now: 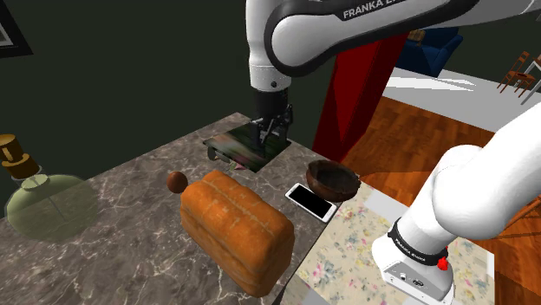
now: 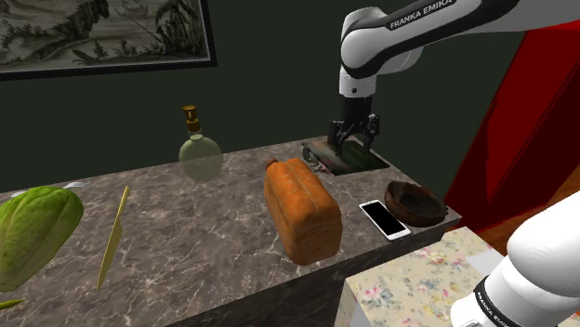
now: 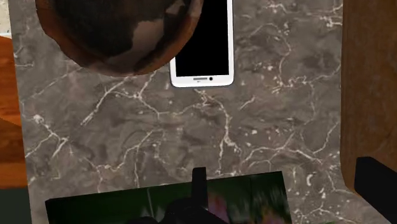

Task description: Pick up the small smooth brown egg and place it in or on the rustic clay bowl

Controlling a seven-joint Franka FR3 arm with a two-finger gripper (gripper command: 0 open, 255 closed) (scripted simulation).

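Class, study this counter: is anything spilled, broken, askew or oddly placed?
Nothing is spilled or broken. The brown bowl sits close to a corner of the counter, with the phone beside it near the edge.

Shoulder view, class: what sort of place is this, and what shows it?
Likely a home kitchen: a marble-patterned worktop bearing a bread loaf and a phone, with wooden chairs beyond.

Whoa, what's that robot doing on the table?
The white arm's black gripper hangs open and empty over a dark flat pad. The small brown egg it must fetch lies untouched on the marble counter beside the orange loaf. The brown bowl waits next to the phone.
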